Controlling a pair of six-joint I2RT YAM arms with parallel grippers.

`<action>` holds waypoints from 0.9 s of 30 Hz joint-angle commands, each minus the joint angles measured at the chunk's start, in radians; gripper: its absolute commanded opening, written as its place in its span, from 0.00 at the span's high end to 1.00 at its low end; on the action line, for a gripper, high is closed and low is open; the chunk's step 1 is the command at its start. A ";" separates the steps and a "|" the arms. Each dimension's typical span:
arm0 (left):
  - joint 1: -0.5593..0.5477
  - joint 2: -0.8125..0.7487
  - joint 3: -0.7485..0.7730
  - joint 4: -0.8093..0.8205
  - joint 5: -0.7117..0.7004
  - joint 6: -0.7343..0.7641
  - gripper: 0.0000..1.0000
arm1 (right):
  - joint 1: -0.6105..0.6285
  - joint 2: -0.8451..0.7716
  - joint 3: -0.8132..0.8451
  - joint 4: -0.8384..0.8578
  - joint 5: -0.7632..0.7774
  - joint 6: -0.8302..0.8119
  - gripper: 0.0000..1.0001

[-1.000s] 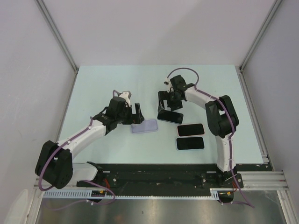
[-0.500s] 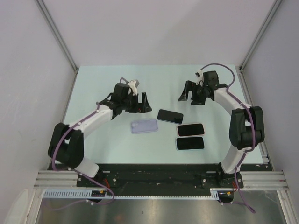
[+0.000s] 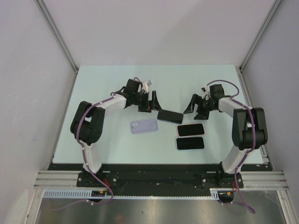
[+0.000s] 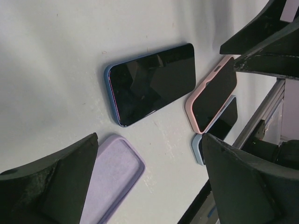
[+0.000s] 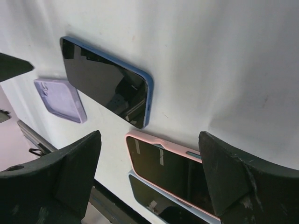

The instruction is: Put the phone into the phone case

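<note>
A bare blue phone point(image 3: 170, 116) lies screen up mid-table, also in the left wrist view point(image 4: 152, 82) and right wrist view point(image 5: 105, 82). An empty lilac phone case point(image 3: 144, 126) lies to its left, open side up, seen in the left wrist view point(image 4: 110, 179) and right wrist view point(image 5: 60, 99). My left gripper point(image 3: 153, 101) is open and empty, just behind and left of the blue phone. My right gripper point(image 3: 196, 106) is open and empty, to the right of the phone.
A phone in a pink case point(image 3: 190, 129) and a phone in a light blue case point(image 3: 190, 143) lie side by side right of centre. The table's black front rail point(image 3: 159, 167) runs along the near edge. Frame posts stand at the back corners.
Both arms swung out and back: the left gripper left the lilac case and moved right beside the blue phone; the right gripper left the phone, moved right and now sits higher.
</note>
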 commanded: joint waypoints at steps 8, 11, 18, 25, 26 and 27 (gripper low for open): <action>0.006 0.138 0.100 0.012 0.082 -0.033 0.10 | 0.070 0.045 0.008 0.100 -0.063 0.040 0.19; 0.004 0.170 0.112 0.015 0.087 -0.033 0.14 | 0.093 0.074 0.008 0.124 -0.057 0.055 0.21; -0.004 0.238 0.138 0.032 0.123 -0.055 0.34 | 0.141 0.133 0.008 0.187 -0.062 0.098 0.33; -0.019 0.261 0.147 0.042 0.114 -0.067 0.40 | 0.162 0.148 0.008 0.195 -0.059 0.102 0.38; -0.020 0.247 0.146 0.044 0.113 -0.070 0.41 | 0.161 0.148 0.008 0.193 -0.056 0.099 0.38; -0.021 0.238 0.144 0.044 0.111 -0.070 0.42 | 0.161 0.146 0.008 0.192 -0.056 0.097 0.38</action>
